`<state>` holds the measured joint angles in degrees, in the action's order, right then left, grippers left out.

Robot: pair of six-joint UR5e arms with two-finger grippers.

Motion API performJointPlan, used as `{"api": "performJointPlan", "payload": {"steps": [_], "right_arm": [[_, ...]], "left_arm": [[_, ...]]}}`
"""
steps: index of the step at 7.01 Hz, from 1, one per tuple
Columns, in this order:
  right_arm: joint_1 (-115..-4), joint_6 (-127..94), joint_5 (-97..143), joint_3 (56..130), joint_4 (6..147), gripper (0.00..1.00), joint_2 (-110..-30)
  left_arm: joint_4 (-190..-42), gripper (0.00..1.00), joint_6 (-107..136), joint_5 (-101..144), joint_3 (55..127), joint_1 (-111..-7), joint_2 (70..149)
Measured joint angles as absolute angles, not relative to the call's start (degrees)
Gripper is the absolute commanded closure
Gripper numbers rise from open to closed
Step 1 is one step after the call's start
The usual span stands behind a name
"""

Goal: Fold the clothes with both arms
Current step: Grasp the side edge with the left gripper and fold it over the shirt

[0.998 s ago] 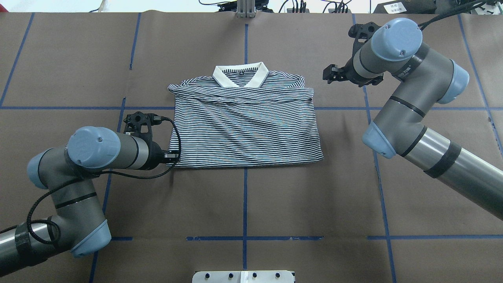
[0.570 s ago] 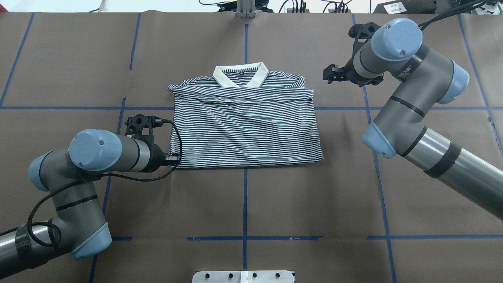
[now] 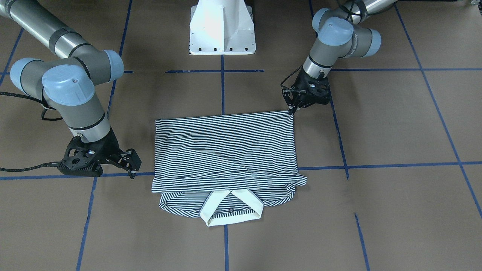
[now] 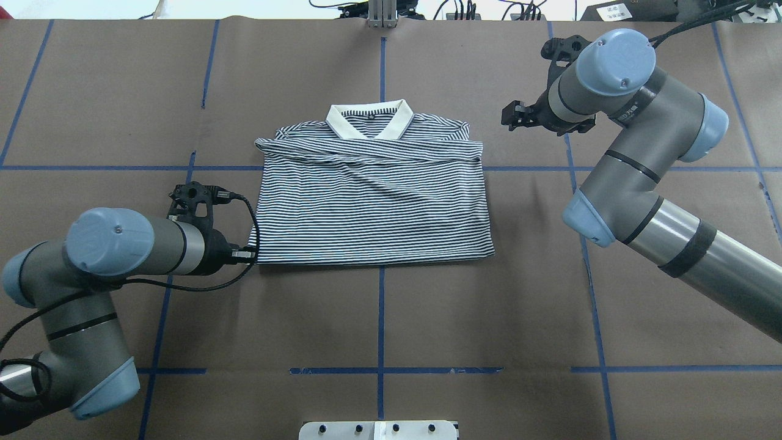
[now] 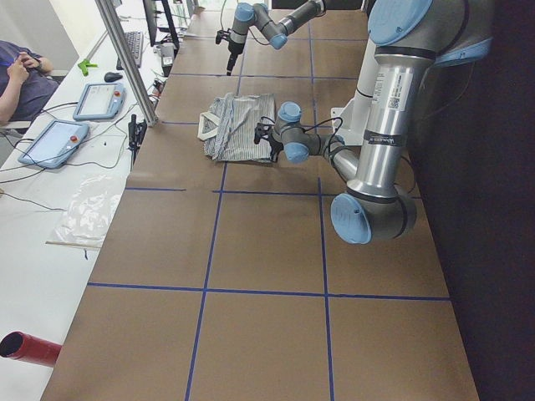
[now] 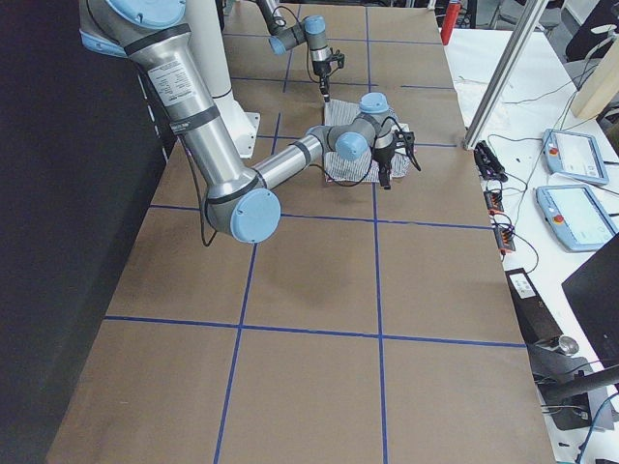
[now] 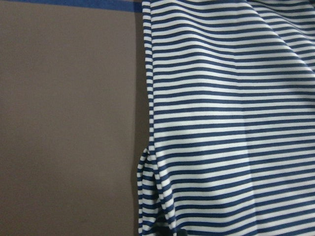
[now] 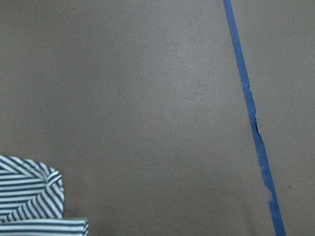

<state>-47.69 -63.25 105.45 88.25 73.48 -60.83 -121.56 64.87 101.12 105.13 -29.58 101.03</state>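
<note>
Item: one navy-and-white striped polo shirt (image 4: pixel 372 201) with a cream collar (image 4: pixel 400 120), lying flat on the brown paper-covered table (image 4: pixel 489 318) that is marked with blue tape lines (image 4: pixel 380 318). We find the shirt near the table's middle, collar on the far side from the robot, hem on the near side; its sides are already turned in so that it forms a rough rectangle, with a band of cloth crossing below the collar. The left gripper (image 4: pixel 249 253) sits low at the hem's corner on the robot's left; its fingers look drawn together on the cloth there, and the left wrist view shows the edge puckered, so we judge it pinched on that corner. The right gripper (image 4: pixel 510 116) hangs beside the shirt's shoulder on the robot's right, near it but not touching, its fingers apart and holding nothing; the right wrist view catches only a scrap of striped cloth at its lower corner. Step in hand, as we judge it: dragging the held corner to turn the shirt on the table, with the side folds done. The next move, in our view, calls for the left gripper alone to pull the corner further, turning the shirt, while the right gripper stays still and open.
</note>
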Motion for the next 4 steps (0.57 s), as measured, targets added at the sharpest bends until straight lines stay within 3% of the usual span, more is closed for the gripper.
{"api": "performJointPlan", "payload": {"steps": [2, 4], "right_arm": [[-47.64, -63.36, 105.33, 88.22, 73.48, 0.00, -60.82], [-47.64, -63.72, 105.30, 88.17, 73.48, 0.00, -60.82]], "left_arm": [[-121.46, 1.00, 55.20, 101.17, 102.96, -35.82, 100.06], [-121.86, 1.00, 46.59, 101.19, 91.58, -44.15, 107.30]]}}
